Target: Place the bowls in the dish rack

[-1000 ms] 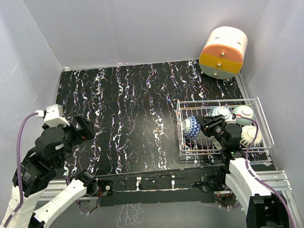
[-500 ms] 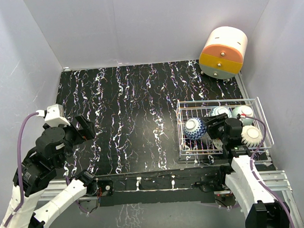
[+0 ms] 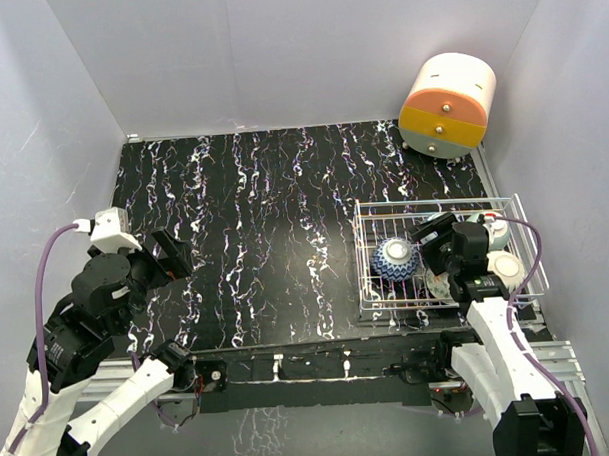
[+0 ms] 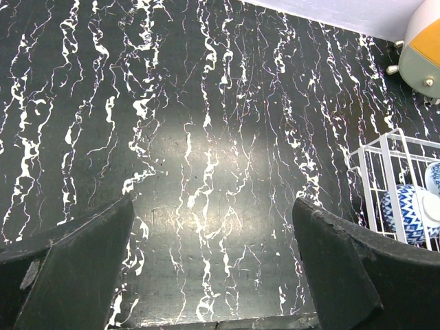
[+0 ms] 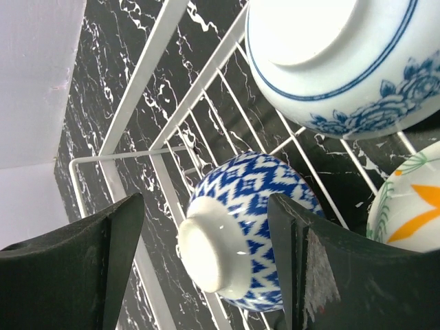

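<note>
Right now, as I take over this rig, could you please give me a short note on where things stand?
Left hand: open, empty, over the table.
Right hand: open, empty, over the rack.
Blue zigzag bowl lies foot-up in the rack, with a flowered bowl and an orange-marked bowl.
Done: every bowl I can see is racked.
Left: probably just drawing the arms back.

Light was bright, even, from overhead | glare made a pale patch on the black tabletop (image 4: 196, 148) in the left wrist view | shadows were soft | right gripper's fingers (image 5: 69, 275) looked dark, slightly blurred
</note>
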Robot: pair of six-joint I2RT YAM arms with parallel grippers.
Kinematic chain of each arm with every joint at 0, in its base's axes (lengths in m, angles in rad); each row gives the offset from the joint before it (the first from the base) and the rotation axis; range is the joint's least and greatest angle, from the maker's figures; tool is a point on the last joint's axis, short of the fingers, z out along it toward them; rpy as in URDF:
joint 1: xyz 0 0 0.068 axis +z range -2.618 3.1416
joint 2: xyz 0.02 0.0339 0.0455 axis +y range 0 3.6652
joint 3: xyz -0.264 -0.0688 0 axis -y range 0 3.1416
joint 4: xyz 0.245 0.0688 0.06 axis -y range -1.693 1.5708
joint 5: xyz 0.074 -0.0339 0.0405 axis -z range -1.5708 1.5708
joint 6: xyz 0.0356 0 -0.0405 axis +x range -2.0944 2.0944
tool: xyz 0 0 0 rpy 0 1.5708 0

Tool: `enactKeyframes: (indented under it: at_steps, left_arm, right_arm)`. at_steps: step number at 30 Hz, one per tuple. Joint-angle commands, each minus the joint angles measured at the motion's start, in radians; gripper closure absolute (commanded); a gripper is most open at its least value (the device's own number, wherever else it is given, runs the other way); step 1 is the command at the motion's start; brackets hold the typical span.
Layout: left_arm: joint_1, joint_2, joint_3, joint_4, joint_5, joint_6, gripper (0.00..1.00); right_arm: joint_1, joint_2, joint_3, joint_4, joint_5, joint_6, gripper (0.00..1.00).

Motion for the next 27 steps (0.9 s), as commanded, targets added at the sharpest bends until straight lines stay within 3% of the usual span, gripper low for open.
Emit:
enactKeyframes:
  at_steps: [1, 8, 10, 15, 18, 23, 27]
  left_arm:
    - [-0.003, -0.004, -0.009, 0.012, 0.007, 0.001, 0.03]
    - [-0.003, -0.005, -0.013, 0.015, 0.01, 0.005, 0.03]
    - [-0.003, -0.001, -0.015, 0.021, 0.015, 0.007, 0.03]
    - [-0.004, 0.015, -0.035, 0.037, 0.028, 0.01, 0.03]
    - [-0.004, 0.023, -0.045, 0.047, 0.036, 0.009, 0.03]
    - [-0.003, 0.05, -0.039, 0.044, 0.046, 0.008, 0.03]
    - [-0.003, 0.051, -0.037, 0.032, 0.044, 0.0, 0.03]
  right_arm:
    - [0.003, 0.012, 0.077, -0.019, 0.045, -0.07, 0.25]
    - [0.003, 0.058, 0.175, -0.017, 0.01, -0.196, 0.18]
    - [0.004, 0.111, 0.246, -0.043, -0.008, -0.256, 0.02]
    - [0.063, 0.183, 0.393, -0.056, -0.001, -0.359, 0.01]
    - [0.197, 0.263, 0.506, -0.095, 0.106, -0.417, 0.01]
    - [0.527, 0.472, 0.731, -0.219, 0.287, -0.501, 0.01]
    - [0.693, 0.552, 0.811, -0.195, 0.352, -0.509, 0.01]
